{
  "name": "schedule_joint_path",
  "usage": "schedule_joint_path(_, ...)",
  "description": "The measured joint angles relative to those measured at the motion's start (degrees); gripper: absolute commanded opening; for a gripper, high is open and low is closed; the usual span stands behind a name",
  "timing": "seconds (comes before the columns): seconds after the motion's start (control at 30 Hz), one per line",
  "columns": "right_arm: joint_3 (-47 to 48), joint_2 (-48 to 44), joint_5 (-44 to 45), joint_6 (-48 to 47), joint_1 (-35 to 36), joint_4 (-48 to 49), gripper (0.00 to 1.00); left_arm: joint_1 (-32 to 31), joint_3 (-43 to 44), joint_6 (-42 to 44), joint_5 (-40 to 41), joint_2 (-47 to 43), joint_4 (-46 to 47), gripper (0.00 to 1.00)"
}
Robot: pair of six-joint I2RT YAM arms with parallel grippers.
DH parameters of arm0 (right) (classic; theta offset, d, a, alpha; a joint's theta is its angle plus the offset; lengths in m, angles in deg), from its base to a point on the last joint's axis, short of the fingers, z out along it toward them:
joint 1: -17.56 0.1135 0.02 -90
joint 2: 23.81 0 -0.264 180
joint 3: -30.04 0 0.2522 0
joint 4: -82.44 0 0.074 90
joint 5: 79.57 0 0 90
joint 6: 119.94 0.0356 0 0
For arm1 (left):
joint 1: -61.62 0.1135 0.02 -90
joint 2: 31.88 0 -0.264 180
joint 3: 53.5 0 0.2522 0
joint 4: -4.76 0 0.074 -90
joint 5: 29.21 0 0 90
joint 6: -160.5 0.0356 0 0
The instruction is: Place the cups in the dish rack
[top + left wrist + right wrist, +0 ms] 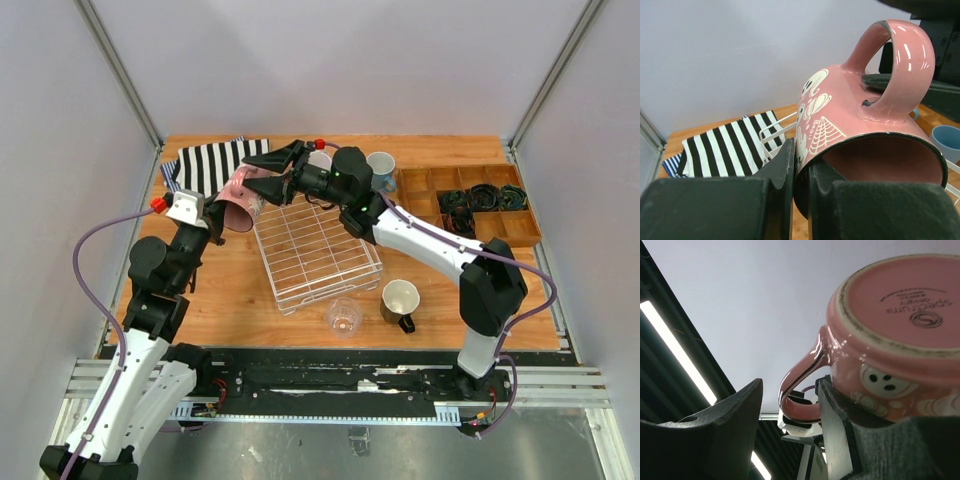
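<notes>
A pink mug point(243, 200) with white drawings hangs tilted in the air over the far left corner of the white wire dish rack point(315, 250). My left gripper point(220, 222) is shut on its rim point(801, 150), one finger inside and one outside. My right gripper point(254, 172) is open at the mug's far side. In the right wrist view the mug's handle point(800, 385) lies between its two fingers point(790, 390); one finger point(835, 425) is against the mug body point(895, 330), the other stands apart. On the table stand a clear glass point(343, 316), a dark mug point(401, 302) and a light blue tumbler point(380, 170).
A black-and-white striped cloth point(215, 165) lies at the far left, beside the rack. A brown wooden compartment tray point(470, 205) with dark parts sits at the far right. Another pale cup point(320, 158) shows partly behind my right arm.
</notes>
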Motion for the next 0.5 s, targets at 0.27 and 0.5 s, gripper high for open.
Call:
schedule_joint_path(0.27, 0.4, 1.2, 3.0, 1.4, 0.0, 1.1, 0.45, 0.0, -0.1, 0.9, -0.6, -0.1, 1.0, 0.01)
schedule_joint_path(0.5, 2.1, 2.6, 3.9, 2.3, 0.0, 0.9, 0.3, 0.0, -1.3, 1.0, -0.5, -0.5, 3.0, 0.0)
